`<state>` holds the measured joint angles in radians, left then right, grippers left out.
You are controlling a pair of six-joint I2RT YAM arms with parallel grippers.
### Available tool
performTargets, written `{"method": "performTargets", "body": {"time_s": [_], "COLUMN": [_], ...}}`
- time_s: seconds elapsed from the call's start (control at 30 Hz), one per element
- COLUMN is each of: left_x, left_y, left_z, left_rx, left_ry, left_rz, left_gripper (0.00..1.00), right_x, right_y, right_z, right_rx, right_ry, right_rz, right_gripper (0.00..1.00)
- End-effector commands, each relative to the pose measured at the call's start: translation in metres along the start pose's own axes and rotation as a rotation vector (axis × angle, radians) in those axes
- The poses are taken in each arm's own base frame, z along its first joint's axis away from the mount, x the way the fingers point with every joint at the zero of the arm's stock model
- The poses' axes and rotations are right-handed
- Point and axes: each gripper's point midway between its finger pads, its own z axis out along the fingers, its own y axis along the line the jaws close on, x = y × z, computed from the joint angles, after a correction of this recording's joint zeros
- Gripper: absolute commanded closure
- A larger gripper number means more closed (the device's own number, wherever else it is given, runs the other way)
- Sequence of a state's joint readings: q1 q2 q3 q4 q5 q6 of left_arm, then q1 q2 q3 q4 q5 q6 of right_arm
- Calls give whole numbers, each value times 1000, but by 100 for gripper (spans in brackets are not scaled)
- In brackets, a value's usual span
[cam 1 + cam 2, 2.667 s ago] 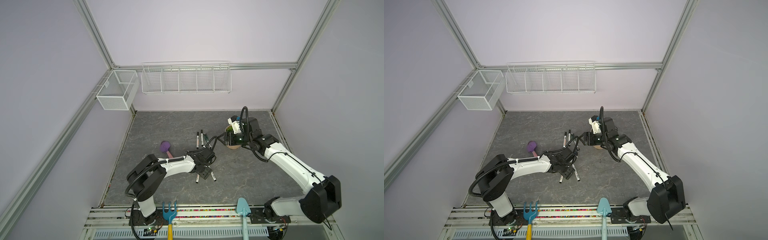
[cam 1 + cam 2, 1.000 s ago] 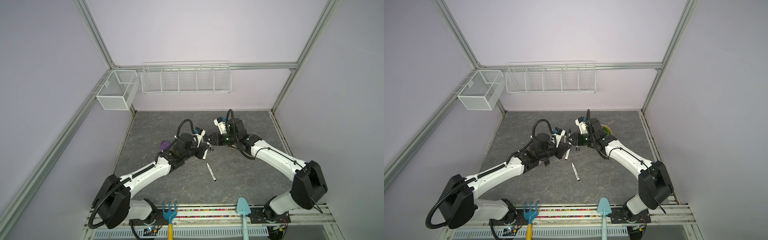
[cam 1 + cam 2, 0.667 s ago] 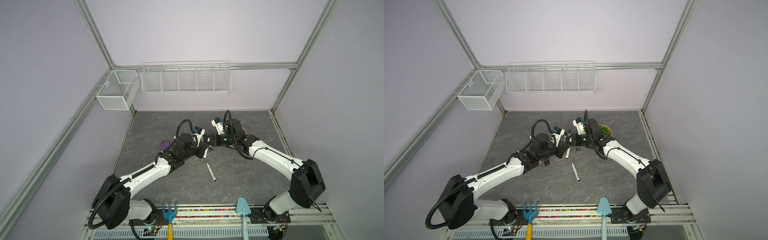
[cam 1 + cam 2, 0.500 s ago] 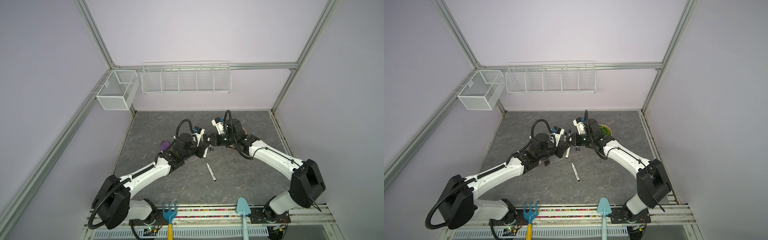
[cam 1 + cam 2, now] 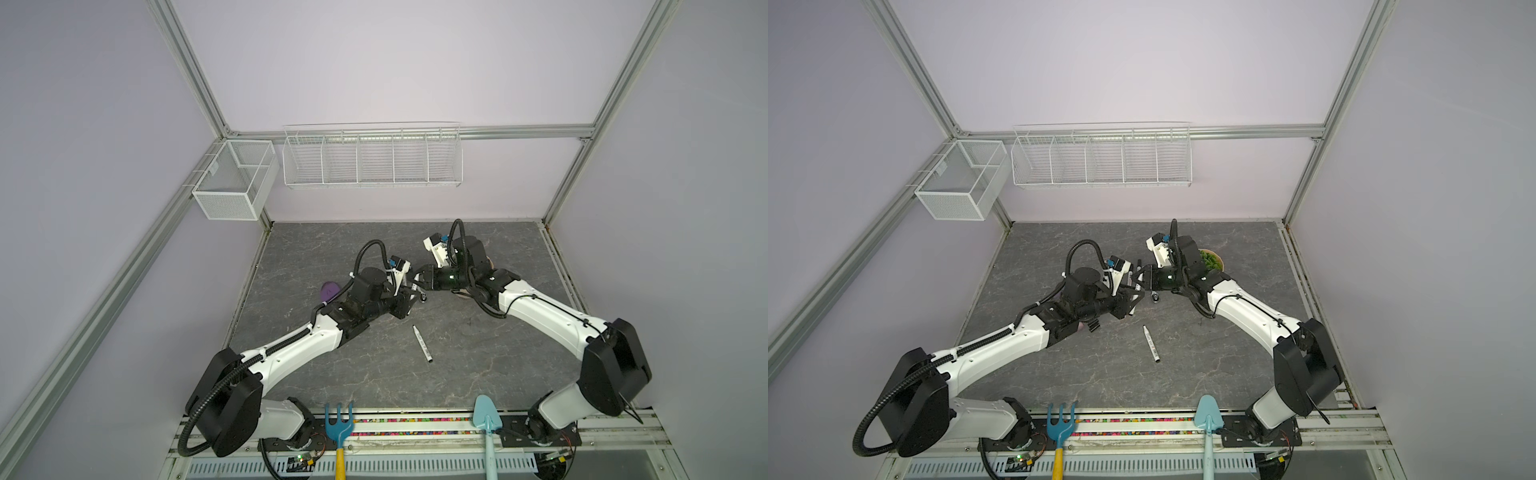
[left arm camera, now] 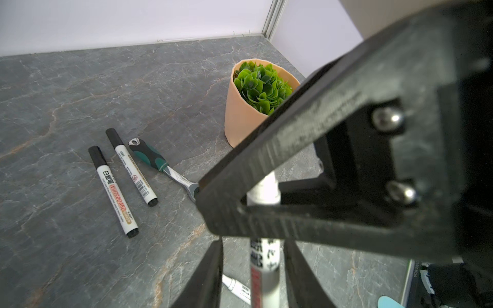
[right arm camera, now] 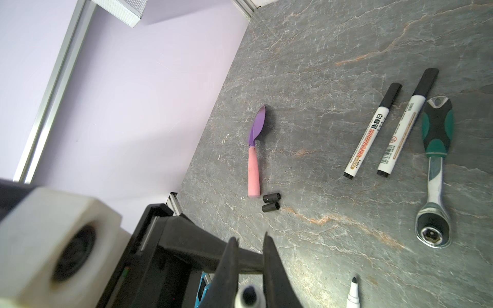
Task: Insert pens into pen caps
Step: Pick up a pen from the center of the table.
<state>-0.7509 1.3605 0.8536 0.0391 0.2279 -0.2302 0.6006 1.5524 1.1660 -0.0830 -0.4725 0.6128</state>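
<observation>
Above the table's middle my two grippers meet tip to tip in both top views. My right gripper (image 7: 250,237) (image 5: 417,276) is shut on a white-barrelled pen (image 7: 249,297), seen end-on. The same pen (image 6: 264,256) runs between the fingers of my left gripper (image 6: 253,241) (image 5: 409,298), which is open with a gap on each side. An uncapped pen (image 5: 422,343) (image 7: 353,293) lies on the table nearer the front. Two capped pens (image 7: 372,132) (image 7: 405,125) lie side by side. Two black pen caps (image 7: 271,197) (image 7: 270,207) lie by a spoon's handle.
A green-handled ratchet wrench (image 7: 436,170) lies beside the capped pens. A potted plant (image 6: 256,98) stands behind my right arm. A purple and pink spoon (image 7: 253,154) lies left of centre. A blue rake (image 5: 338,424) and shovel (image 5: 487,419) hang at the front edge.
My right gripper has closed on the pen that my left gripper was holding. The left jaws have since come apart. Both arms have moved.
</observation>
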Motion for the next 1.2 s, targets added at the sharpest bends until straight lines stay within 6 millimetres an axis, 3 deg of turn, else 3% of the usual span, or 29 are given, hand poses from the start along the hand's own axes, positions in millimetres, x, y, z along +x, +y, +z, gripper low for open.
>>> {"method": "performTargets", "body": {"time_s": [0.0,0.4,0.5,0.63,0.7,0.73,0.83,0.9,0.97,1.1,1.17], "left_x": [-4,-19,-19,-16,-14,-15,-17,-17,-12,5,16], "left_y": [-6,-15,-15,-14,-10,-6,28,55,88,160,182], "left_z": [6,13,12,12,11,10,1,-13,-32,-96,-129], "left_rx": [34,77,79,76,54,28,-160,-292,-450,-777,-922], "left_ry": [7,-14,-12,-3,-5,-18,-90,-143,-177,-236,-248], "left_rz": [11,15,15,11,-1,-16,-113,-171,-231,-407,-462], "left_gripper": [68,76,83,100,100,100,100,100,100,100,100], "right_x": [-7,-5,-5,-5,-4,-2,12,25,39,78,99], "right_y": [12,7,7,7,6,4,2,0,-4,-13,-13], "right_z": [-10,-11,-12,-13,-13,-12,-10,-6,-1,20,34], "right_rx": [-42,-32,-32,-30,-26,-17,27,45,55,108,132], "right_ry": [-32,-23,-25,-27,-23,-14,42,84,133,275,362], "right_rz": [0,8,8,3,-3,-7,-65,-111,-128,-207,-264], "right_gripper": [93,93,93,93,93,87,49,33,26,19,18]}}
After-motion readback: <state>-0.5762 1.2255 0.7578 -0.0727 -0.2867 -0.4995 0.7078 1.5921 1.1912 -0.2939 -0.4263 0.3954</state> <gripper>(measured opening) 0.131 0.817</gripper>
